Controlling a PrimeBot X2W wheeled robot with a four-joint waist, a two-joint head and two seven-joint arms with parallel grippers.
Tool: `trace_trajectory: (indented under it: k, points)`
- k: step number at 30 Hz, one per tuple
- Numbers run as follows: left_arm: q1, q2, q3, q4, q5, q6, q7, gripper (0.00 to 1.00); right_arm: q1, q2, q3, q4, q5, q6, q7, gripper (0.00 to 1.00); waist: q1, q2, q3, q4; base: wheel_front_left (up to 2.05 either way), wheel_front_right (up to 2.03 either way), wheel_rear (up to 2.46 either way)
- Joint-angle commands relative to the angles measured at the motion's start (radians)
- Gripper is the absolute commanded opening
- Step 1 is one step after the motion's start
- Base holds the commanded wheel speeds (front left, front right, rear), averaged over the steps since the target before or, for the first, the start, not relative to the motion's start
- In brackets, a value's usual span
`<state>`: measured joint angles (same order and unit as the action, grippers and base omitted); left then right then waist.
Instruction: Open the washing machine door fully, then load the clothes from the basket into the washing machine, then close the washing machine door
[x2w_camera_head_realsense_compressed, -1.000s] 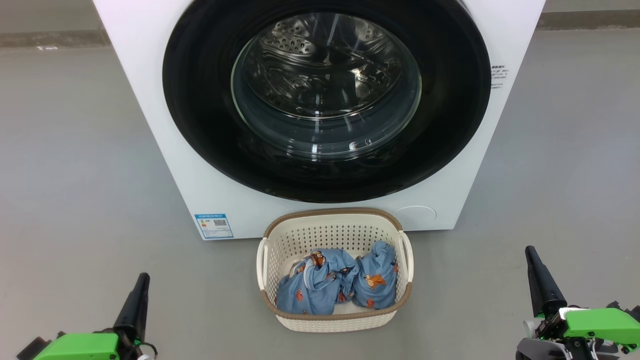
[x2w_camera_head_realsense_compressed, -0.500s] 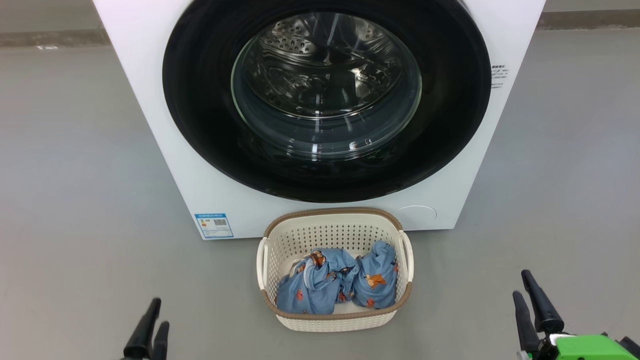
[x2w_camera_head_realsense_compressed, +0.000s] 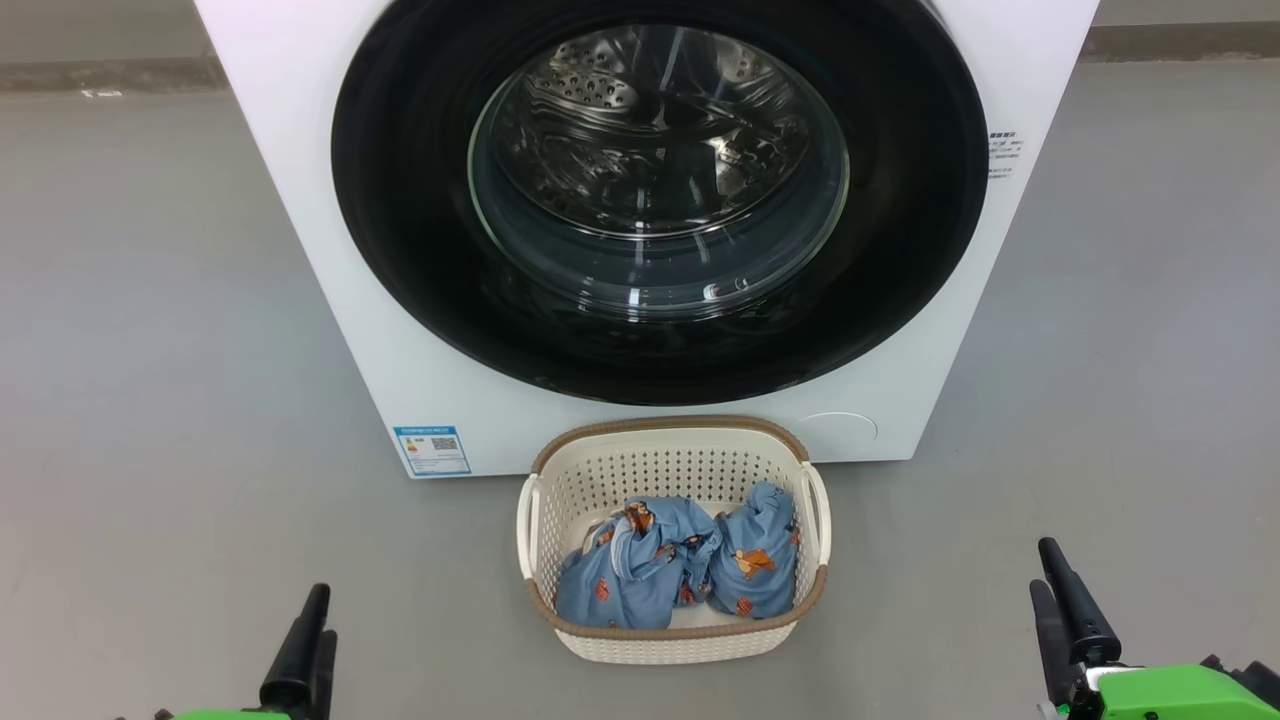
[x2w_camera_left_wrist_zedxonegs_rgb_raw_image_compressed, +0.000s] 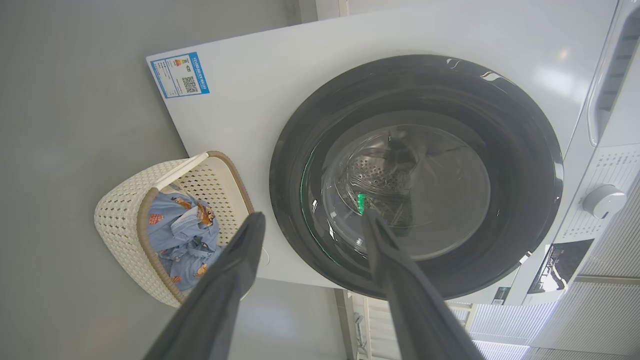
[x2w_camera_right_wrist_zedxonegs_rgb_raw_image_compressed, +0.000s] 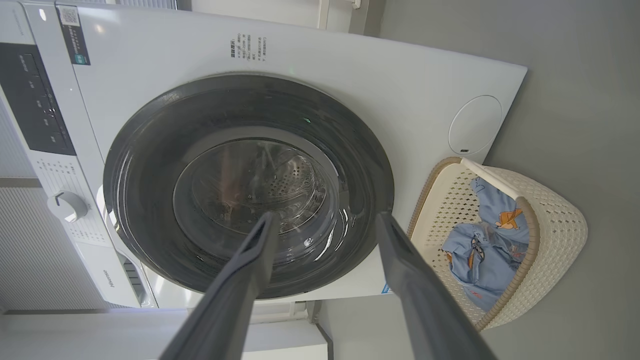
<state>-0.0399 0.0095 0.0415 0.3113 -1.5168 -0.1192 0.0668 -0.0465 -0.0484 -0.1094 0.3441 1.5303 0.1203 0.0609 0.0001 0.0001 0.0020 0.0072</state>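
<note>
Left claw (x2w_camera_head_realsense_compressed: 322, 612), right claw (x2w_camera_head_realsense_compressed: 1043, 566) both spread, empty; basket (x2w_camera_head_realsense_compressed: 672, 646) between, well apart.

A smooth grey floor (x2w_camera_head_realsense_compressed: 150, 350) carried everything. The washing machine (x2w_camera_head_realsense_compressed: 300, 180), a big white box, stood directly on it. The basket (x2w_camera_head_realsense_compressed: 670, 645) sat on the floor just in front of the washing machine, below the middle of its front; whether the two touched could not be told. To both sides of the washing machine the floor ran on in the same grey.
</note>
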Motion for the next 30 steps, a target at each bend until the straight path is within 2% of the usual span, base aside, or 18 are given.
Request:
trace_trajectory:
  k: [1, 30]
  points:
    - [-0.020, 0.016, 0.001, -0.034, 0.029, -0.005, -0.014, 1.00, -0.025, -0.019, 0.012, -0.030, -0.035, 0.002, -0.011, 1.00, -0.0001, -0.0001, 0.000, 0.001, 0.00, 0.00, 0.00]
    - [-0.004, 0.020, -0.023, -0.074, 0.460, -0.005, -0.097, 1.00, -0.026, -0.071, 0.077, -0.026, -0.382, 0.004, -0.092, 1.00, -0.0001, -0.0001, -0.004, 0.013, 0.00, 0.00, 0.00]
